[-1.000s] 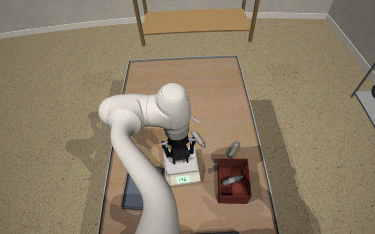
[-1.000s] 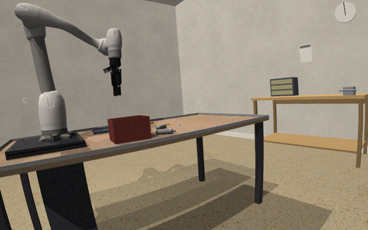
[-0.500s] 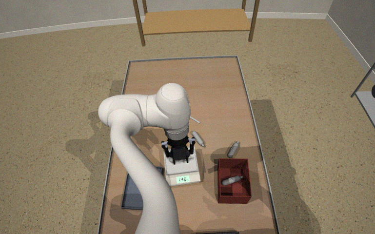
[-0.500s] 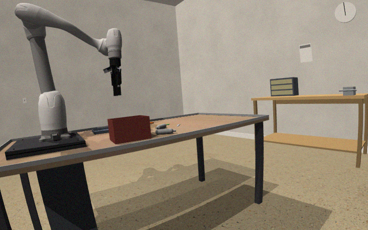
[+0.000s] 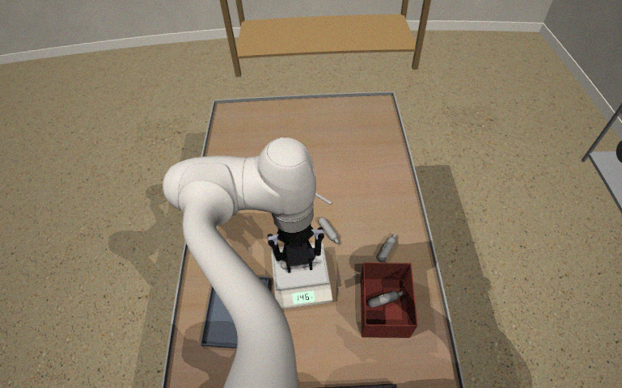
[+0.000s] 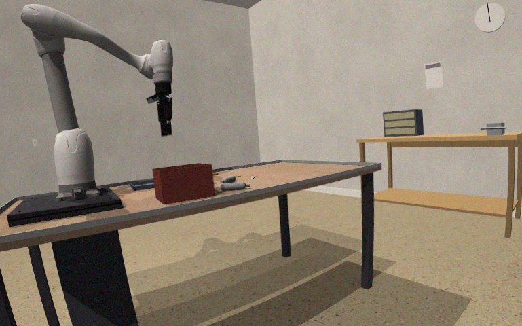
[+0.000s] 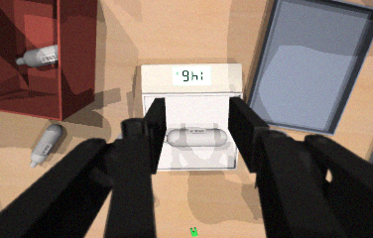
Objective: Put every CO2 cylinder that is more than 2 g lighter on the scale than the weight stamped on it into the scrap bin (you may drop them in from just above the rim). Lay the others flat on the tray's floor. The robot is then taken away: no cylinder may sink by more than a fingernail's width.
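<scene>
A white scale (image 5: 302, 278) stands on the table and its display (image 5: 302, 297) reads 146. A grey CO2 cylinder (image 7: 193, 138) lies flat on its platter. My gripper (image 7: 196, 113) (image 6: 165, 131) hangs high above it, fingers partly apart on either side of the cylinder in the wrist view, holding nothing. The red scrap bin (image 5: 387, 305) to the right holds one cylinder (image 5: 384, 298). Two more cylinders lie on the table: one behind the scale (image 5: 328, 229), one behind the bin (image 5: 387, 247). The grey tray (image 7: 312, 64) lies left of the scale, partly hidden by my arm in the overhead view.
A thin white stick (image 5: 323, 197) lies on the table behind the scale. A small green item (image 7: 192, 231) lies on the table beyond the scale. My arm's base plate (image 6: 63, 200) sits at the near table end. A wooden shelf table (image 5: 323, 33) stands beyond.
</scene>
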